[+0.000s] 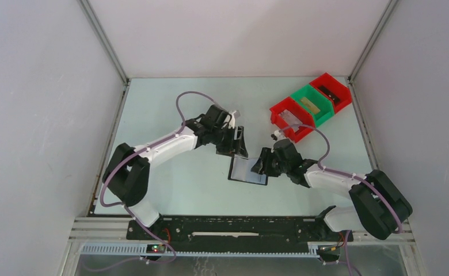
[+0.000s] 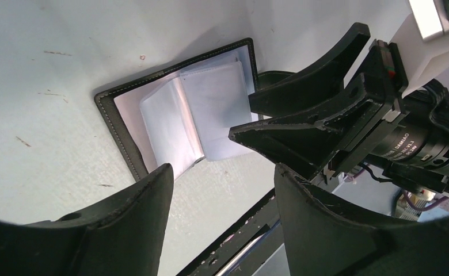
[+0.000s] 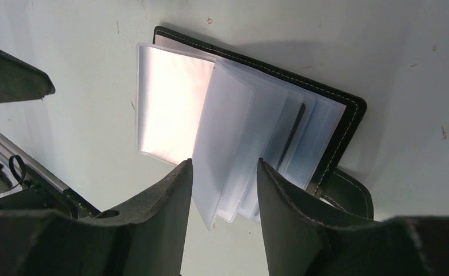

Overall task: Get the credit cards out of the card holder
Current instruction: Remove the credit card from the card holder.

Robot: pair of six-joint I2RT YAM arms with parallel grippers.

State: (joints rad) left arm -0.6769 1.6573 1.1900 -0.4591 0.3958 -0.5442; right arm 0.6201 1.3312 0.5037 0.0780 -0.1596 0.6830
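Observation:
The black card holder [image 1: 246, 172] lies open on the table between the two grippers. In the right wrist view its cover [image 3: 349, 123] holds a fan of pale, clear sleeves [image 3: 233, 132], and the strap tab [image 3: 349, 192] sticks out below. I cannot tell the credit cards apart from the sleeves. My right gripper [image 3: 225, 165] is open, low over the holder's right side, with the sleeve edges showing in the narrow gap between its fingers. My left gripper [image 2: 222, 169] is open and empty just behind the holder [image 2: 115, 123], whose pale leaves [image 2: 219, 109] face up.
A row of three bins stands at the back right: a red bin [image 1: 291, 118], a green bin [image 1: 313, 103] and another red bin [image 1: 333, 91], each with something small inside. Grey walls close in the table on both sides and behind.

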